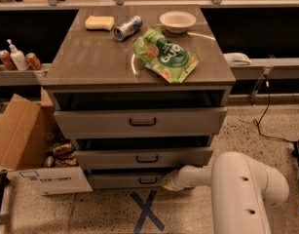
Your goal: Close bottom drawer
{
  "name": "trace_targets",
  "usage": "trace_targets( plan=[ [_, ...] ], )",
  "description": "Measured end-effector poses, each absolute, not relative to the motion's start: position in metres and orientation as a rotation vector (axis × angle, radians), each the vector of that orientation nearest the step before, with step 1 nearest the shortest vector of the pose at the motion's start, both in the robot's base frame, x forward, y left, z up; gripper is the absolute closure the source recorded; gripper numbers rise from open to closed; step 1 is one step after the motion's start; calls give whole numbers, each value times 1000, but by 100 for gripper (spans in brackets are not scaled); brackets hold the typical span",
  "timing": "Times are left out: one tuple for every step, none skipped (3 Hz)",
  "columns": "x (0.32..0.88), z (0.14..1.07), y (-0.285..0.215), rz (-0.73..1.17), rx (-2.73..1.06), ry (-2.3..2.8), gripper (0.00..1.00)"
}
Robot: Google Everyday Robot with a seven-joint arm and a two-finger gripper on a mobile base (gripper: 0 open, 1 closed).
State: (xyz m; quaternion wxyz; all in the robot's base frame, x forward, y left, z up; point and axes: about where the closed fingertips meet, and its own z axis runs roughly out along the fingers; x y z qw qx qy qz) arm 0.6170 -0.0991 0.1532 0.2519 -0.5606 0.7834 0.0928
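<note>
Camera view: gripper [169,181] low, open or shut can't tell, tip at bottom drawer [115,181] front, just right of handle [148,180]. Drawer looks shut; needs no more push.

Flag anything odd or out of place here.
The can lies on its side on the cabinet top. The bottom drawer is closed; the gripper is at its front, right of the handle.

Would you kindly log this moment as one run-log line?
bottom drawer: closed | gripper: at drawer front, right of handle
</note>
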Motion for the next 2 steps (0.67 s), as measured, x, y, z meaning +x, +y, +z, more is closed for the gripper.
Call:
trace_targets(
  plan=[
    [622,158,-110,248,-1499,2135,100],
    [602,166,-125,266,-1501,2132,100]
  ],
)
